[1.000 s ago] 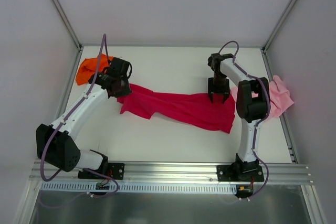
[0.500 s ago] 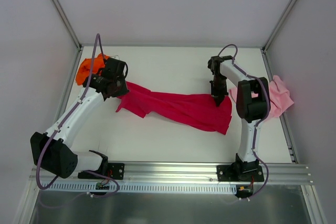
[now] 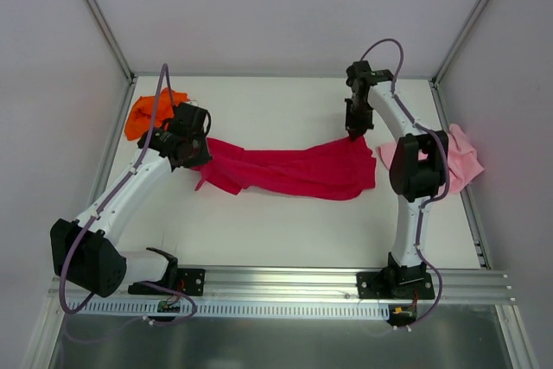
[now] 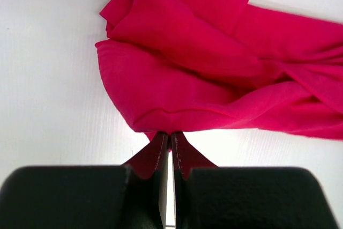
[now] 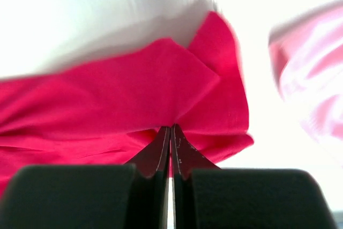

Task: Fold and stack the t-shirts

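Observation:
The crimson red t-shirt (image 3: 289, 168) lies bunched and stretched across the middle of the table between both arms. My left gripper (image 3: 200, 155) is shut on its left end; the left wrist view shows red cloth (image 4: 214, 79) pinched at my left gripper (image 4: 170, 134). My right gripper (image 3: 354, 134) is shut on the shirt's far right corner, and in the right wrist view my right gripper (image 5: 170, 128) holds red cloth (image 5: 134, 100). The orange t-shirt (image 3: 145, 111) is crumpled at the far left. The pale pink t-shirt (image 3: 460, 158) lies at the right edge, seen as a pink heap (image 5: 311, 89) in the right wrist view.
White walls and metal frame posts enclose the white table (image 3: 276, 110) on three sides. An aluminium rail (image 3: 285, 287) with both arm bases runs along the near edge. The right arm's elbow (image 3: 416, 166) hangs over the pink shirt's near side.
My right gripper closed on the red shirt's right corner and moved it toward the far wall. The shirt's right side drew up and folded. My left gripper kept its hold and shifted slightly.

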Tool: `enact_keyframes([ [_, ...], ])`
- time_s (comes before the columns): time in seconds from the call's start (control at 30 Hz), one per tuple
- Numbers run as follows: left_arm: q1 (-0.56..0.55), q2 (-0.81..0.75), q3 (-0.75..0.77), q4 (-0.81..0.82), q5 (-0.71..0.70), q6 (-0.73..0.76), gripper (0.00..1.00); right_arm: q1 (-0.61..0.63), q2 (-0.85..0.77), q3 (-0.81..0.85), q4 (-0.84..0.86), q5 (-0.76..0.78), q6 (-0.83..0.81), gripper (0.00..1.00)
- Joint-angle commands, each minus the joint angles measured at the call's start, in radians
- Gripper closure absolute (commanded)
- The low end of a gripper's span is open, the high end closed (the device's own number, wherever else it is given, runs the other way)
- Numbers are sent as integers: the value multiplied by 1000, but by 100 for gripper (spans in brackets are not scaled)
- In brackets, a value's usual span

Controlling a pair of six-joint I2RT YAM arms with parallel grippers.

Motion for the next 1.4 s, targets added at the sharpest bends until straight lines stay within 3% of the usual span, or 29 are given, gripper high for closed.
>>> enact_keyframes([
  [0.0,15,-36,-24,9,14,2,100,-13,14,146,10,23,26,99],
  [0.23,15,-47,-44,10,10,2,100,-39,108,278,10,55,53,99],
  [0.57,15,-45,-39,0,5,10,100,-66,-8,116,206,80,141,99],
  [0.97,16,-44,-44,-3,10,10,100,-82,31,240,274,114,237,99],
  [1.1,18,-41,-44,-8,10,13,100,-82,-10,156,390,125,237,99],
  [1.2,18,-37,-42,-5,11,14,100,-82,33,230,334,121,208,99],
  [1.3,18,-30,-41,-6,17,16,100,-79,4,156,407,134,188,99],
  [1.37,18,-27,-39,-8,20,18,100,-77,-4,155,412,114,154,59],
])
